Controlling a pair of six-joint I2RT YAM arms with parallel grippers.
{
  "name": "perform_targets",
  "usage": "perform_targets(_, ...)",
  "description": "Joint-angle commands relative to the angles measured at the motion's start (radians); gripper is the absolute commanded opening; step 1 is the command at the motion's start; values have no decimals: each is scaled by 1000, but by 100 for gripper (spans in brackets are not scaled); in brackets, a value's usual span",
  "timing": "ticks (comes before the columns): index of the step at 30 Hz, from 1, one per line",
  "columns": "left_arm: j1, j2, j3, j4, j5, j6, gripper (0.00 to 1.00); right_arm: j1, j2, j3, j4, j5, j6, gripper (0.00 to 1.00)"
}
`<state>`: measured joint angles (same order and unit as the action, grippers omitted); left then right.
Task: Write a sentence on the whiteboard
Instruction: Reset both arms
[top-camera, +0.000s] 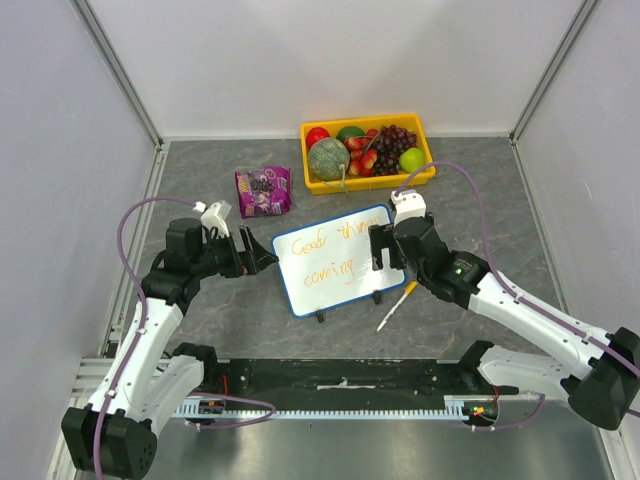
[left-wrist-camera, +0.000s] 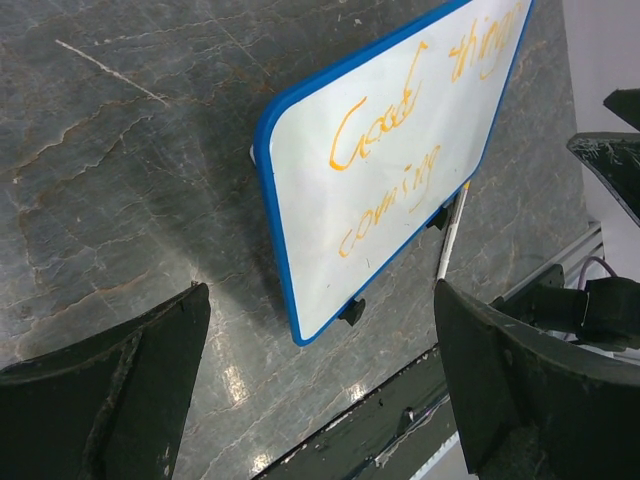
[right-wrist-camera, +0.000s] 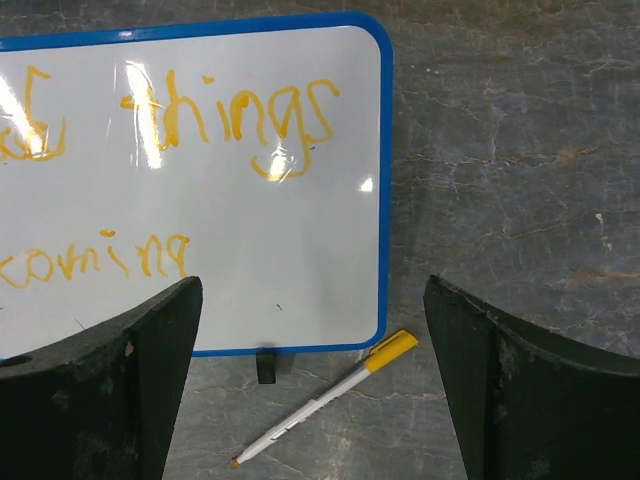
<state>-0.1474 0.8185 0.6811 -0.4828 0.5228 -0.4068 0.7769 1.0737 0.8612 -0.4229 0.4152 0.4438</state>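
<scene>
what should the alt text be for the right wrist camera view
A blue-rimmed whiteboard sits on a grey stone table, with orange handwriting reading "things" above "coming". A white pen with a yellow end lies on the table just off the board's near edge, and the open right gripper frames the bottom with two dark fingers.

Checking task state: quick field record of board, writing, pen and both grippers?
whiteboard: standing on black feet, between the grippers
sentence: orange, two lines, "Good things" over "coming"
marker pen: on table by board's near right corner, unheld
left gripper: open, empty
right gripper: open, empty
behind: yellow fruit tray, purple snack bag
</scene>
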Motion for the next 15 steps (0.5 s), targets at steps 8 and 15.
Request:
perform_targets(8,0,1,23,-13,-107,-53,96,22,-58,47,9,97,-16,98)
perform_targets(15,0,-4,23,-14,-139,-72,96,22,-57,42,19,89,-16,98)
